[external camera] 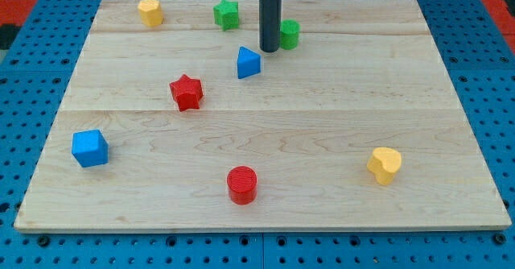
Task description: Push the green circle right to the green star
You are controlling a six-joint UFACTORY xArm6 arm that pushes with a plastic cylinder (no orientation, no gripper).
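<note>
The green circle (290, 34) sits near the view's top, right of centre, partly hidden by my rod. The green star (227, 14) lies to its left, near the board's top edge. My tip (269, 49) rests on the board just left of the green circle, touching or nearly touching it, between the circle and the star. The star is about a block's width up and left of the tip.
A blue triangle (248, 62) lies just below-left of the tip. A red star (187, 92), yellow block (150, 11), blue cube (89, 148), red cylinder (241, 184) and yellow heart (385, 164) are spread over the wooden board (338, 108).
</note>
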